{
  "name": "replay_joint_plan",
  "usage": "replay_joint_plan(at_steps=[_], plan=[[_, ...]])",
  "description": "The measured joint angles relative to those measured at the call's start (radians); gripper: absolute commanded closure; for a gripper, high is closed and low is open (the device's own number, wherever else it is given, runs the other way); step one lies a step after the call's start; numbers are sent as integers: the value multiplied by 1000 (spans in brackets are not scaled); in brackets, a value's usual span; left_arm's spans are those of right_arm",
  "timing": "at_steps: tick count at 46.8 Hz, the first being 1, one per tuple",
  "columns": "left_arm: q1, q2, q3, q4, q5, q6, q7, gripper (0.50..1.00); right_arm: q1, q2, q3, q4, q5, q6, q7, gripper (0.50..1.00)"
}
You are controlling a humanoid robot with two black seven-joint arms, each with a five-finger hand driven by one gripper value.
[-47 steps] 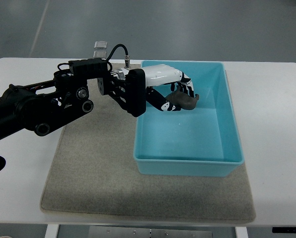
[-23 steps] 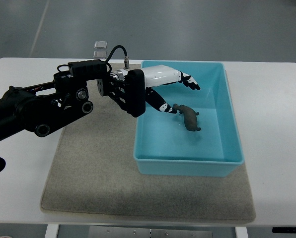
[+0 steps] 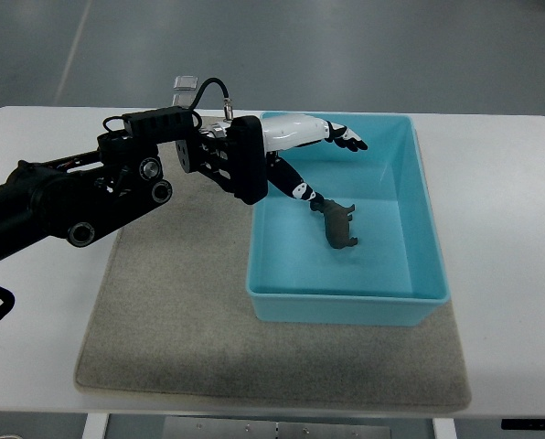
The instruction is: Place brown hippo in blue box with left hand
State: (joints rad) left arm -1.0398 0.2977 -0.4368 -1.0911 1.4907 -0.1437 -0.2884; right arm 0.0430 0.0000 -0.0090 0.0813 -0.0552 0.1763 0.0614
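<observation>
Hippo (image 3: 338, 224) lies on its side on the floor of the box (image 3: 421, 219), legs up, near box centre, free of any grip. Left hand (image 3: 314, 151) hangs over box's far-left part, fingers (image 3: 350, 140) spread wide, holding nothing, thumb tip just beside hippo. Box sits on mat (image 3: 163, 320), mat on counter (image 3: 501, 183).

A white table (image 3: 501, 183) fills most of the view, and a grey-beige felt mat (image 3: 172, 311) lies flat on it, reaching close to the table's near edge. Past the table's far edge, a small clear square piece (image 3: 185, 82) lies on the grey floor (image 3: 364, 46).
</observation>
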Motion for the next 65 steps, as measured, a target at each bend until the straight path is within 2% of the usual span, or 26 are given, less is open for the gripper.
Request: replay_joint_plan(at_steps=[3,5,11,15,26,30,39,65], plan=[[-6,0,-2,19,-21,8,0,647,0,0,0,0,0,0,0,564],[-8,0,-6,33,-32,21,0,622,0,0,0,0,0,0,0,564],[-10,1,-9,78,-59,54,0,613,0,0,0,0,0,0,0,564],[-23,4,-17,109,-93,76,0,542,0,0,0,0,0,0,0,564],[-36,12,-21,149,-213,137,0,538,0,0,0,0,0,0,0,564],[-37,15,-21,156,-243,173,0,506,0,0,0,0,0,0,0,564],[-31,16,-20,214,-336,260,0,504,0,0,0,0,0,0,0,564],[-31,9,-20,337,-817,260,5,504,0,0,0,0,0,0,0,564]])
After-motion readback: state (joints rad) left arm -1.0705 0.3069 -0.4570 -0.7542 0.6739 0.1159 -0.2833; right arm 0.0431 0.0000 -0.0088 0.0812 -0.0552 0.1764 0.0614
